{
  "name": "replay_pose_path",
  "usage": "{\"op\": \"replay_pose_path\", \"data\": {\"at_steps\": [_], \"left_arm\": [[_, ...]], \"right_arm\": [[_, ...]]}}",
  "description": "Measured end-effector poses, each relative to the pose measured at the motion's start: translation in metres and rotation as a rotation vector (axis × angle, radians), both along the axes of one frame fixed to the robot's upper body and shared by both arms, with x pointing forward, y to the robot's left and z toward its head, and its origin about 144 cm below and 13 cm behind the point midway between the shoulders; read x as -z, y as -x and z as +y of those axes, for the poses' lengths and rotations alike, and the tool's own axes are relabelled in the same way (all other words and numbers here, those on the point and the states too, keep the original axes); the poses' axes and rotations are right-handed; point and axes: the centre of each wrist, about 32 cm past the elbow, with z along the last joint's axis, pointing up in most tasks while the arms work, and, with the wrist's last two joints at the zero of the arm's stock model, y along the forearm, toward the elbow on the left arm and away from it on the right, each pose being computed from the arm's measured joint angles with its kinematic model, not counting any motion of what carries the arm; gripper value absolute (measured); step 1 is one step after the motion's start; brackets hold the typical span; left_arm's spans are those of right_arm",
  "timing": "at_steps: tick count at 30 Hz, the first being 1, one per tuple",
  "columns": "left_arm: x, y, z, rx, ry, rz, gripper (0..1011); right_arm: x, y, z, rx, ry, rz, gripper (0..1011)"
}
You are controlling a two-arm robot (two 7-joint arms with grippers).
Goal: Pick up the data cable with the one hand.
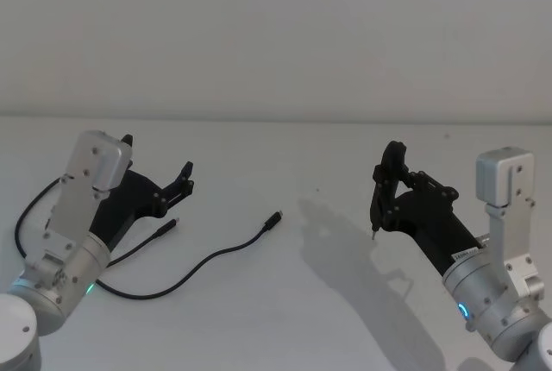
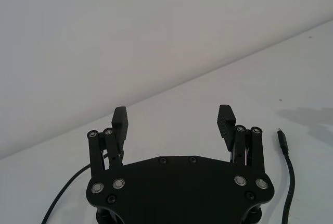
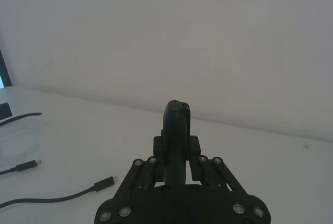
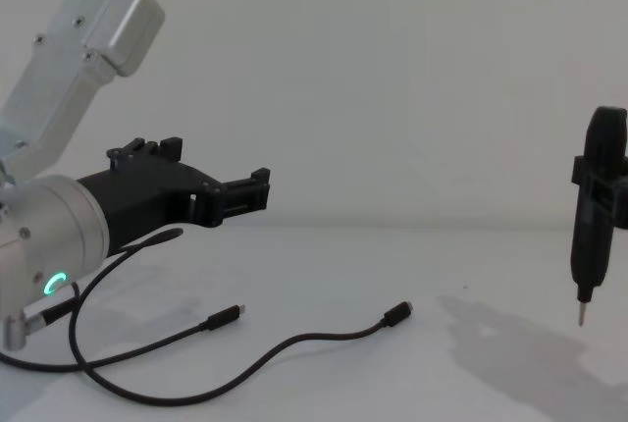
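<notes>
Black data cable (image 1: pixel 203 260) lay loose on the white desk (image 1: pixel 285 319), under and beside the left tool (image 1: pixel 158 155), which hung above the desk with its fingers wide apart. Far to the right, the right tool (image 1: pixel 398 190) was closed on a black stick (image 1: pixel 379 198) with a metal tip.

setting: lab-style robot test bench | cues: bare white table (image 1: pixel 285 328); plain white wall (image 1: pixel 276 34) right behind it
</notes>
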Motion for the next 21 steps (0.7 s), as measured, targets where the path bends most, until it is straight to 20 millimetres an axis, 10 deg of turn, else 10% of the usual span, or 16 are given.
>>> {"op": "replay_pose_path", "data": {"at_steps": [21], "left_arm": [[0.0001, 0.0000, 0.0000, 0.000, 0.000, 0.000, 1001]], "right_arm": [[0.0000, 0.0000, 0.0000, 0.000, 0.000, 0.000, 274]]}}
